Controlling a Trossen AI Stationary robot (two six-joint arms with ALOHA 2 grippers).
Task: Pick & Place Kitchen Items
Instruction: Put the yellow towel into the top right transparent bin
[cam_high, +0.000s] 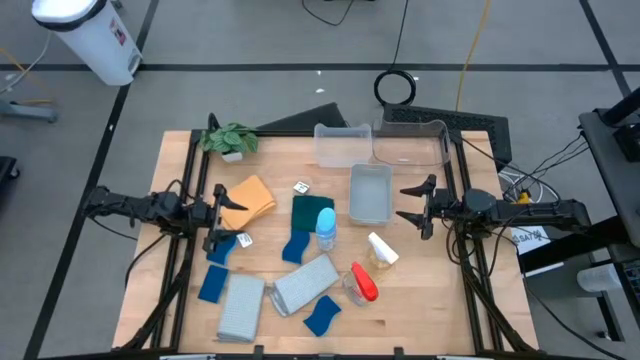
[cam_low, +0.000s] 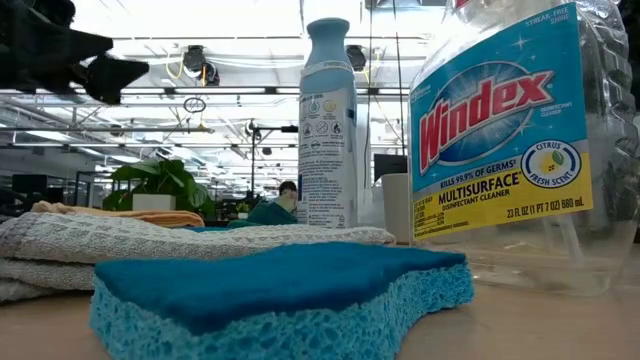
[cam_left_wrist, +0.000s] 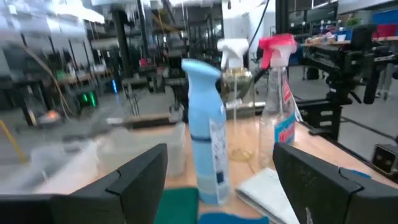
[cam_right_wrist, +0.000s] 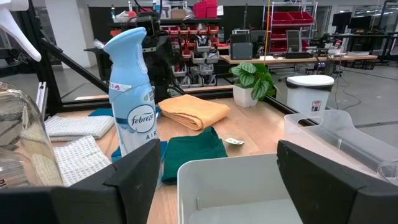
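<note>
My left gripper (cam_high: 222, 218) hovers open at the table's left side, next to the folded orange cloth (cam_high: 248, 198). My right gripper (cam_high: 412, 207) hovers open at the right side, beside a clear bin (cam_high: 370, 192). Between them a blue-topped bottle (cam_high: 326, 228) stands beside the dark teal cloth (cam_high: 312, 212). A white-topped bottle (cam_high: 382, 250) and a red-topped bottle (cam_high: 362, 282) stand nearer the front. Two grey cloths (cam_high: 240, 308) (cam_high: 305, 283) and several blue sponges (cam_high: 298, 246) rest flat on the table. Neither gripper has anything between its fingers.
Two more clear bins (cam_high: 343, 143) (cam_high: 410, 143) stand at the far edge, and a potted plant (cam_high: 230, 140) at the far left corner. A small tag (cam_high: 301, 186) lies by the teal cloth. Bare wood shows along the right front of the table (cam_high: 430, 300).
</note>
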